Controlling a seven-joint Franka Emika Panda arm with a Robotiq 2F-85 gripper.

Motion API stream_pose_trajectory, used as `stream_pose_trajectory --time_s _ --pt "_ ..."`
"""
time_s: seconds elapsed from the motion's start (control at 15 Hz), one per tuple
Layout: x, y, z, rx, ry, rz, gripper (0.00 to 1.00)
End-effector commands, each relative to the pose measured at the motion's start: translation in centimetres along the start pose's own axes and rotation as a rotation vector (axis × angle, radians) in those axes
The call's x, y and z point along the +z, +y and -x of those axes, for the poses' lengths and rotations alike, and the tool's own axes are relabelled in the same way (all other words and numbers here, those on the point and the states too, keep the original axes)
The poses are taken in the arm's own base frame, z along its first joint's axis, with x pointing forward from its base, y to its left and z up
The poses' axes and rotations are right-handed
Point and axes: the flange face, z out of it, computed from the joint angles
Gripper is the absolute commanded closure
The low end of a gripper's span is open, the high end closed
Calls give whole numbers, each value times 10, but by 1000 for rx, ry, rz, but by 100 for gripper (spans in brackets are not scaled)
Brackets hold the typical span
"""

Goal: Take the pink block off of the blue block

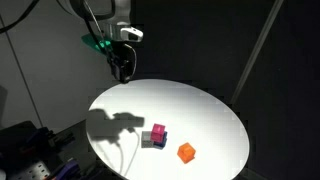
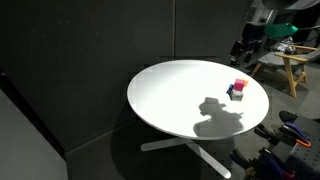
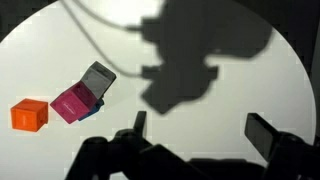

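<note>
The pink block sits on top of the blue block on the round white table. The stack also shows in an exterior view, pink block over blue block, and in the wrist view, pink block with a sliver of blue block below it. A grey cube touches the stack. My gripper hangs high above the table, open and empty; its fingers frame bare table in the wrist view.
An orange cube lies near the stack, also in the wrist view. The arm's shadow falls on the table. A wooden armchair stands beyond the table. Dark panels surround it.
</note>
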Motion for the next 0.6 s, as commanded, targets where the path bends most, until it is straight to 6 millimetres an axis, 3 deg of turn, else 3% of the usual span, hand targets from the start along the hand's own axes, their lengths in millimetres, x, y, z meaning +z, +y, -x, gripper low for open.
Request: stream_pose_trajectory --time_s 0.0,0.53 --pt "-1 0 -1 0 2 0 0" --pt "-1 12 -7 33 12 5 0"
